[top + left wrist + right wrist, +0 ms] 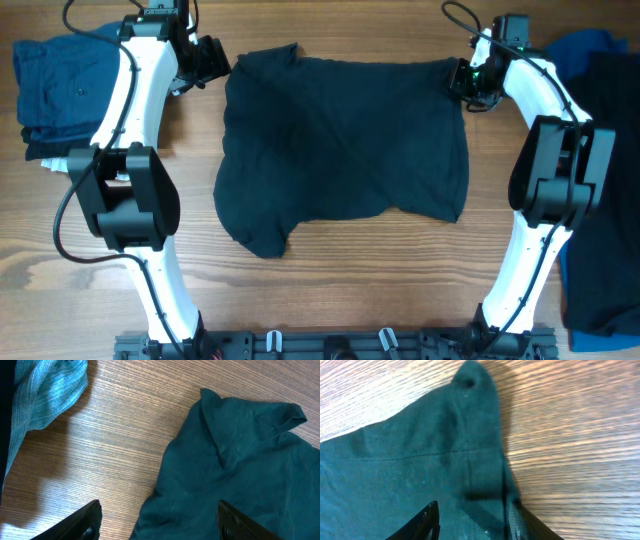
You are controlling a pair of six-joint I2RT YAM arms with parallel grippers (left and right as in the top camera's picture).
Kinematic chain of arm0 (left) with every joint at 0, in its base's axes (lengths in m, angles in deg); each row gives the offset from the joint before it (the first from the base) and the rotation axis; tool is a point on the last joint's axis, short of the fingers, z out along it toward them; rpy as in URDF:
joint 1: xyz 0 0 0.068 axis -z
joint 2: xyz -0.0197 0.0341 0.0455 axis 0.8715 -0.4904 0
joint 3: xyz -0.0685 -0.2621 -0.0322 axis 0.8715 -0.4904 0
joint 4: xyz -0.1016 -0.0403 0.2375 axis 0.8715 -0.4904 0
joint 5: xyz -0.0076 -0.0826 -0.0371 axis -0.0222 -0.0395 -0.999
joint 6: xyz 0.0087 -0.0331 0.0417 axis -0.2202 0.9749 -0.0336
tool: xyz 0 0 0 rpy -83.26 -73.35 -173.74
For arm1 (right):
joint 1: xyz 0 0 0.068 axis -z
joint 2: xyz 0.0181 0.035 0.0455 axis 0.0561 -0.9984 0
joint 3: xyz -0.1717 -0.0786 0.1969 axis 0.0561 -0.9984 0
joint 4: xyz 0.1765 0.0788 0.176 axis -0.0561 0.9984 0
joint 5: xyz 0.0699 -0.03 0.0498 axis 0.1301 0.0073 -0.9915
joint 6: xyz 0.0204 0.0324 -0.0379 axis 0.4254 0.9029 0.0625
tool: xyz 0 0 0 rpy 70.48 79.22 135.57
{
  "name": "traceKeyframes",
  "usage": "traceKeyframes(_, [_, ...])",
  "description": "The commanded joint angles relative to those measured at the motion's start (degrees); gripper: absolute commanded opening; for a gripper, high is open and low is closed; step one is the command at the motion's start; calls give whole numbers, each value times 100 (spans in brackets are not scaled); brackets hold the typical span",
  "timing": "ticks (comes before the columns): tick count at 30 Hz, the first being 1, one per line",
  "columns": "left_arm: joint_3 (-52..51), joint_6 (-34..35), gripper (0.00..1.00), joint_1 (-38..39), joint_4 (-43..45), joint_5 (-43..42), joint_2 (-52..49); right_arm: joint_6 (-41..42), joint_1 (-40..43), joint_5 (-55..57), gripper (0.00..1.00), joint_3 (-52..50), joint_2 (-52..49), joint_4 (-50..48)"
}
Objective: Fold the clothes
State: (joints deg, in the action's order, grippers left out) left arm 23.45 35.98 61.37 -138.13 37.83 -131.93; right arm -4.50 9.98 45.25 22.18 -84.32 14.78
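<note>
Navy, near-black short-sleeved cloth shirt [345, 150] lies spread mid-desk on the pale wooden desk [330, 300]. It is rumpled, with an uneven near edge and one flap sagging at the near left.

Left hand [207, 62]: at the shirt's far left corner, fingers spread. The wrist view shows the cloth edge reaching in between them, with bare wood under the rest.

Right hand [468, 80]: at the far right corner, fingers spread and straddling the stitched hem [470, 452]. Nothing is pinched on either side.

A folded mid-blue garment [55, 80] lies well to the left. A pile of more dark and blue cloth [600, 150] is at the right edge.

Judgement: the step in hand is taking both far corners.
- Bite inside the hem, not on the curled tip, or the corner will slip out.
- The left hand probably needs to shift further over the cloth first.
- Close both hands at matching depth.
- Lift them together so the far edge stays taut and level.
</note>
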Motion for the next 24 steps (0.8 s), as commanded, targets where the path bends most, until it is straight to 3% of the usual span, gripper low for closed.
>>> traceKeyframes(1, [-39, -98, 73, -26, 2, -46, -83, 125, 129, 205, 33, -33, -374, 35])
traceKeyframes(3, [-39, -98, 73, -26, 0, -46, -83, 140, 129, 184, 9, -33, -374, -7])
traceKeyframes(4, [-39, -98, 73, -26, 0, -46, -83, 133, 131, 155, 4, -33, -374, -22])
traceKeyframes(8, [-39, -98, 73, -26, 0, -46, -83, 122, 131, 144, 4, -33, -374, -31])
traceKeyframes(12, [-39, -98, 73, -26, -15, -46, -83, -133, 131, -173, 21, -24, -330, -44])
traceKeyframes(14, [-39, -98, 74, -26, -15, -44, -83, -173, 131, -372, 24, -24, -317, 35])
traceKeyframes(17, [-39, -96, 74, -26, -15, -46, -83, -175, 129, -374, 25, -26, -321, 63])
traceKeyframes(21, [-39, -98, 74, -26, -15, -46, -83, -179, 129, -671, 13, -26, -319, -70])
traceKeyframes(24, [-39, -98, 74, -26, -15, -46, -83, -179, 131, -944, 13, 0, -297, -160])
